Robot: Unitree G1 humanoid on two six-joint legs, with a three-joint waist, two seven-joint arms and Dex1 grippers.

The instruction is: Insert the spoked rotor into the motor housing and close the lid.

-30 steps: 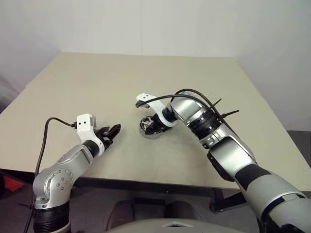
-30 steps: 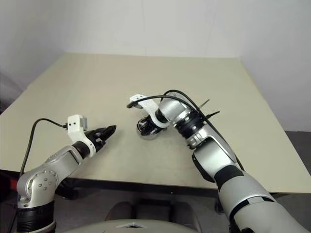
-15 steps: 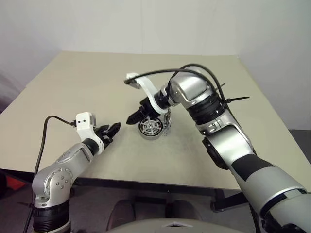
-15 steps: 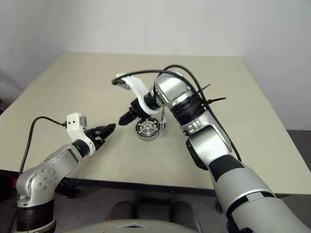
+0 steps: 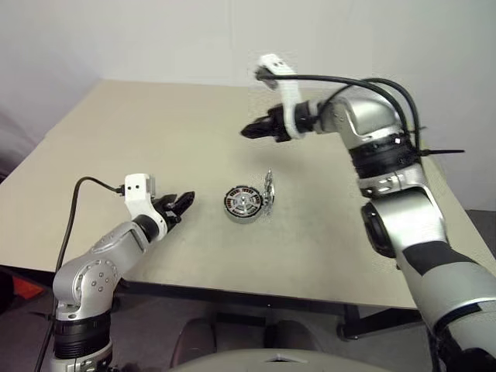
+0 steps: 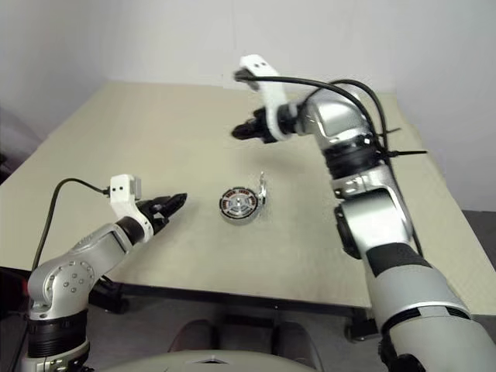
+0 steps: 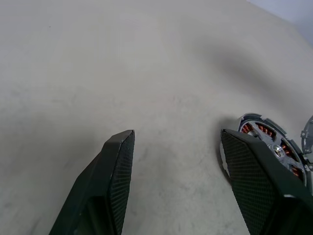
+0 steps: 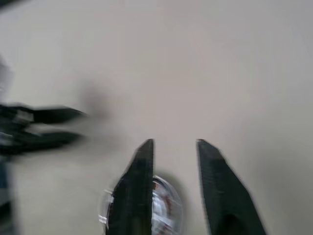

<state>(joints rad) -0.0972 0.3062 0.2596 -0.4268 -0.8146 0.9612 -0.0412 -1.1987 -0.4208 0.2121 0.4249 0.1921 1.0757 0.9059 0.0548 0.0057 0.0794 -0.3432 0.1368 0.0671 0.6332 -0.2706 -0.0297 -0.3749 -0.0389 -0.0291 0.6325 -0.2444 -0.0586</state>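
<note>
**Lid propped on edge, both pincers empty**

The motor housing [image 5: 242, 203] lies flat on the table [image 5: 155, 139], its copper windings and silver hub facing up. Against its far-right rim a thin round piece, most likely the lid [image 5: 269, 190], stands nearly on edge, leaning on the housing rather than seated; whether the spoked rotor is already inside I cannot tell.

The right gripper [image 5: 249, 130] hangs well above and beyond the housing, pointing toward the robot's left. Its fingers stand a narrow gap apart with nothing between them, and the housing lies below them in the right wrist view.

The left gripper [image 5: 184, 204] rests low over the table, aimed at the housing, which sits just past its fingertips. Its fingers are about half open and empty, probably waiting to brace the housing.

Judged so, the lid is not yet closed.
</note>
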